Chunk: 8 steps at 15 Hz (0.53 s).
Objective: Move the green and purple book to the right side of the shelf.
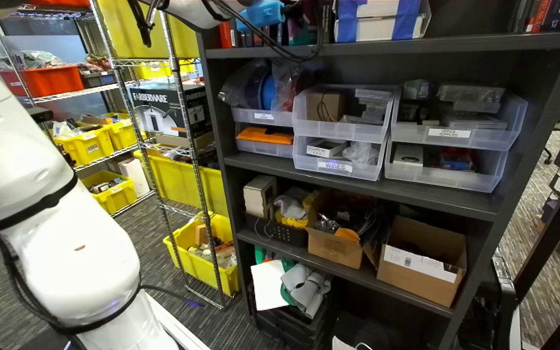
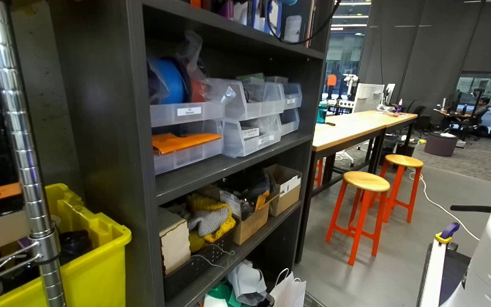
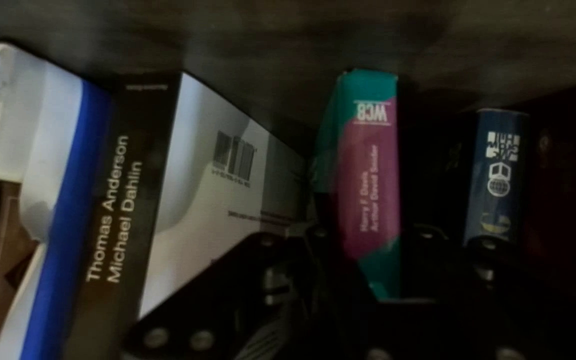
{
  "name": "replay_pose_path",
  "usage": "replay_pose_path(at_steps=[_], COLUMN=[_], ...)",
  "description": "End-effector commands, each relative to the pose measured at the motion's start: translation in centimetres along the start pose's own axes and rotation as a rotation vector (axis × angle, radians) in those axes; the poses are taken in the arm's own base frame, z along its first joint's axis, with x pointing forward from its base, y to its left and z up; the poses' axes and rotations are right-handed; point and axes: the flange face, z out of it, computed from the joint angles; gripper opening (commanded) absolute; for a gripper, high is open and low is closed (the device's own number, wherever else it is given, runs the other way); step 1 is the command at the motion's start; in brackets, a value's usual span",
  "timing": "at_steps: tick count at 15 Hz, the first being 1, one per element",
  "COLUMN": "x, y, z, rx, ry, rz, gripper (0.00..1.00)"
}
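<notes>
At 6 o'clock in the wrist view, closest, the dark jaws reach in on either side of the green and purple book (image 3: 370, 180) and are clamped on it. The book is in a row of others on the black shelf (image 1: 455, 43), its spine running from 1 o'clock to 5 o'clock, where the jaws hide part of it. On its 9 o'clock side is a thick book (image 3: 188, 210) with a black spine and a pale cover bearing a barcode; on its 3 o'clock side are a blue book (image 3: 495, 172) and a dark red book (image 3: 560, 195).

In an exterior view, the white arm (image 1: 61, 223) looms nearest, at 8 o'clock. Beyond it the shelf spans 12 to 5 o'clock. Its upper board carries books (image 1: 225, 36) at 12 o'clock and a white box (image 1: 377, 29) banded with blue at 1; the boards below carry clear bins (image 1: 343, 130) at 2 o'clock and cardboard boxes (image 1: 417, 286) at 4. Yellow tubs (image 1: 173, 177) sit on a wire rack (image 1: 189, 136) around 9 o'clock.

Farther off, in an exterior view, orange-legged stools (image 2: 365, 181) stand near 3 o'clock, beside a wooden table (image 2: 352, 128), and a person (image 2: 480, 111) sits well beyond.
</notes>
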Motion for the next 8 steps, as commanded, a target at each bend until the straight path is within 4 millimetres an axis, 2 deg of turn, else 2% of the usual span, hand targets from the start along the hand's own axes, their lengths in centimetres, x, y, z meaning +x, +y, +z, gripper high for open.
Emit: replay_pose_path(at_steps=[1,8], x=[-0.9,-3.0], y=[-0.9,-2.1], z=[-2.2,-5.8], rx=[-0.012,-0.012], ry=[-0.021,-0.048], rz=[0.004,0.039], gripper=[0.06,0.06])
